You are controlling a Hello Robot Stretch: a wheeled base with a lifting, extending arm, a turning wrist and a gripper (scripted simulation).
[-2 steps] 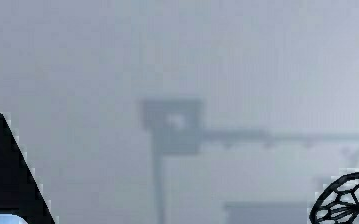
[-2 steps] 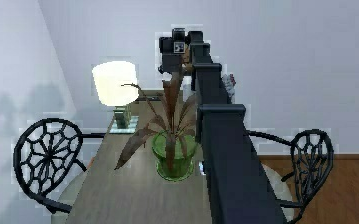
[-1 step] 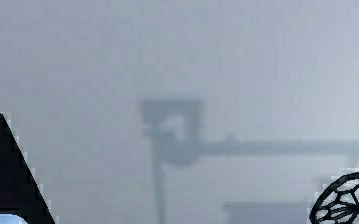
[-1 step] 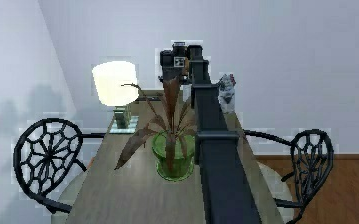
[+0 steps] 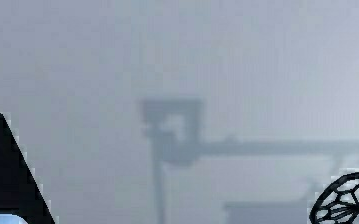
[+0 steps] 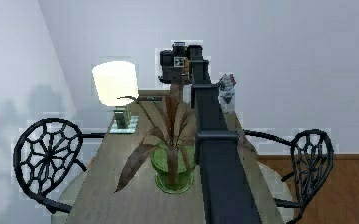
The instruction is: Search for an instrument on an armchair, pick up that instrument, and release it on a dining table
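Gripper (image 6: 169, 66) beyond the plant (image 6: 174, 160), grip and load cannot be told; likely best lowered close over dining table (image 6: 99, 172) past that plant before letting go.

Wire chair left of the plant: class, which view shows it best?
The arm side view: the chair shows its whole web back beside the table. The forward view catches a slice of such a back at bottom right.
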